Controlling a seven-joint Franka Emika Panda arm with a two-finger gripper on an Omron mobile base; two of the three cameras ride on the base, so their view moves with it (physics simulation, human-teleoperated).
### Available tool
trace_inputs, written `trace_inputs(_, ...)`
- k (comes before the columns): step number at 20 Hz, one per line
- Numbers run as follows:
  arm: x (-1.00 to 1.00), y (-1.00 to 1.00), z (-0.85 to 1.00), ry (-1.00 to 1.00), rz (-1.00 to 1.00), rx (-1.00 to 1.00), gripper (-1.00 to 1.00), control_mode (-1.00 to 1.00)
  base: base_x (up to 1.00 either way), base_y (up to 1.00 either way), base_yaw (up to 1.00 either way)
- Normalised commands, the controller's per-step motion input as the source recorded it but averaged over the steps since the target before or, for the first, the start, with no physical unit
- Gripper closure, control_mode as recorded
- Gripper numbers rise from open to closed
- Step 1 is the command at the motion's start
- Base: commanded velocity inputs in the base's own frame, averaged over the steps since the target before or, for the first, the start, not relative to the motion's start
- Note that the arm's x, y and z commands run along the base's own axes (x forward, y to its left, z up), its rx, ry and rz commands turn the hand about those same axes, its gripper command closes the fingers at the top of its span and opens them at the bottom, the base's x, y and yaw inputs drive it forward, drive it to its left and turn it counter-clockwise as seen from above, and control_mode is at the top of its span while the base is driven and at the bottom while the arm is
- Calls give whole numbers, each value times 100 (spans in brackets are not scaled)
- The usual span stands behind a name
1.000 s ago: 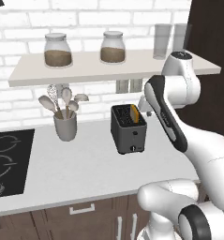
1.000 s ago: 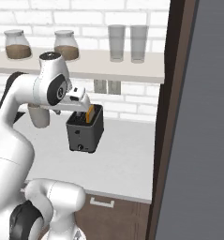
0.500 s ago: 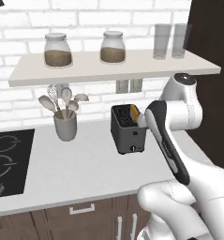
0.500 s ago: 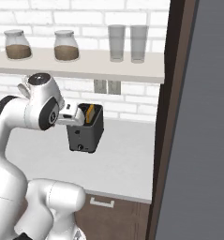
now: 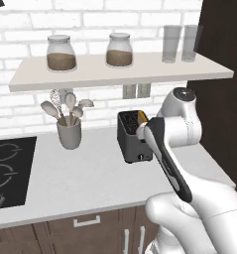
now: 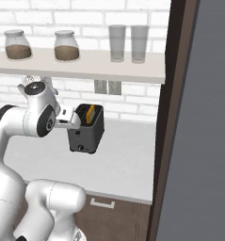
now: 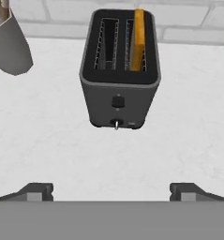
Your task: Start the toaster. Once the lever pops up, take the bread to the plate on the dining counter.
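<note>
I see bare worktop [image 7: 108, 154] before the toaster [image 7: 119, 93]. A utensil cup [image 7: 8, 44] stands well apart to one side, and the shelf [image 5: 120, 69] overhangs it.

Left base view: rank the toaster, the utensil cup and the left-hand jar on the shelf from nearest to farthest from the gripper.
1. The toaster, on the counter right by the gripper, whose jaws are open.
2. The utensil cup, further left on the counter.
3. The left jar, up on the shelf, far left.

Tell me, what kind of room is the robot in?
It looks like a kitchen. There's a toaster with bread in it on a white worktop, a cooktop, and a cup of cooking spoons.
</note>
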Motion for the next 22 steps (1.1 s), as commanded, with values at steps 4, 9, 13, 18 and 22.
trace_inputs(4, 6, 12, -12, 0, 0, 0, 100, -100, 0, 0, 0)
trace_inputs(9, 32, 0, -26, 0, 0, -1, 100, -100, 0, 0, 0)
trace_inputs(13, 41, 0, -19, 0, 0, -3, 100, -100, 0, 0, 0)
trace_inputs(18, 24, -3, -16, 0, 0, 0, 100, -100, 0, 0, 0)
trace_inputs(22, 4, 0, -20, 0, 0, 0, 100, -100, 0, 0, 0)
